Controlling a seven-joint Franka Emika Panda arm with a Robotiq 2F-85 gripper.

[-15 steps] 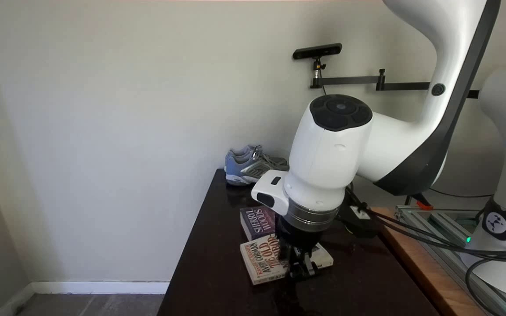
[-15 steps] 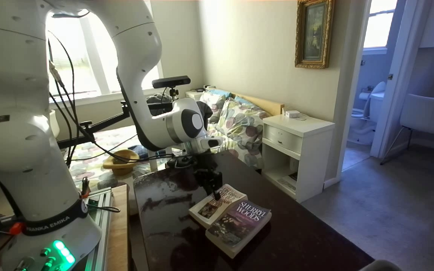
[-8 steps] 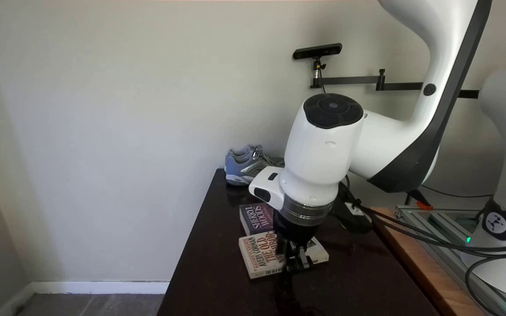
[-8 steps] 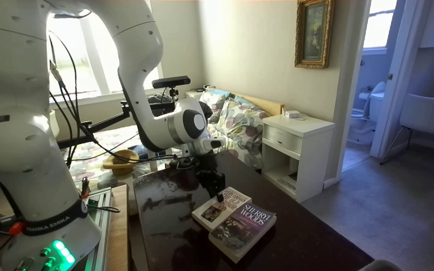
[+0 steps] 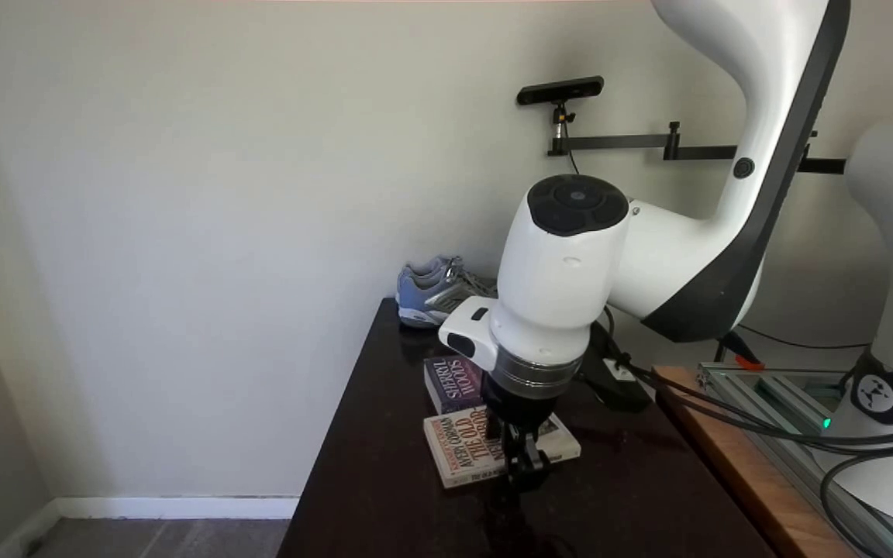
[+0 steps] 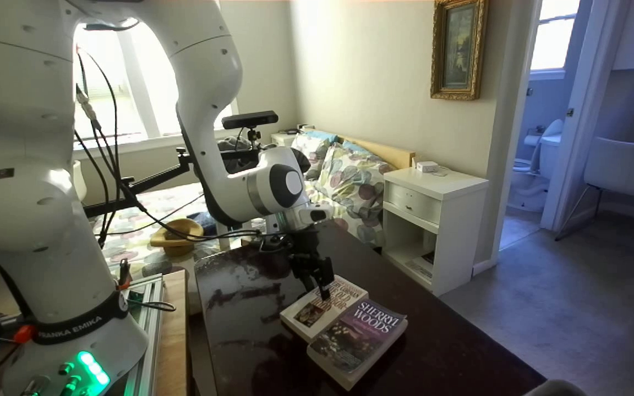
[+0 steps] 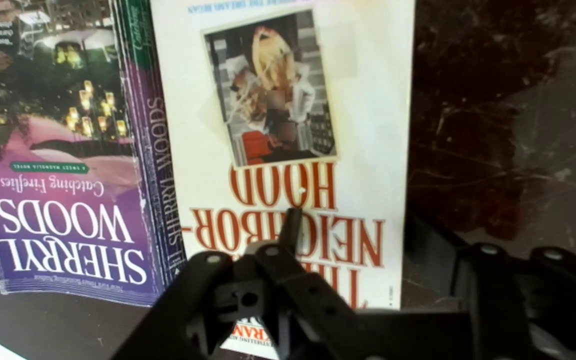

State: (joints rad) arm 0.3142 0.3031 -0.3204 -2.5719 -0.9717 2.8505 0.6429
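Note:
A white paperback with red lettering [image 7: 373, 125] lies flat on the dark table [image 6: 460, 352]. Against its long side lies a purple Sherryl Woods paperback [image 7: 63, 220], also face up. My gripper [image 7: 353, 222] points down at the right edge of the white book, its jaws parted with nothing gripped between them. One finger [image 7: 293, 227] is over the cover's title; the other finger [image 7: 433, 255] stands off the book's edge, above the table. Whether either touches the book I cannot tell. In both exterior views the gripper [image 6: 317, 291] hangs low at the white book's side nearer the robot base.
Blue-grey sneakers [image 5: 431, 294] sit at the table's far end in an exterior view. A camera on a black bracket arm [image 5: 617, 142] is mounted behind the robot arm. Cables [image 5: 764, 426] trail from the wrist. A white nightstand [image 6: 438, 192] and a bed stand beyond the table.
Both books have slid slightly across the table, away from the robot base. The gripper has travelled the same way along with them, and its fingers have spread wider.

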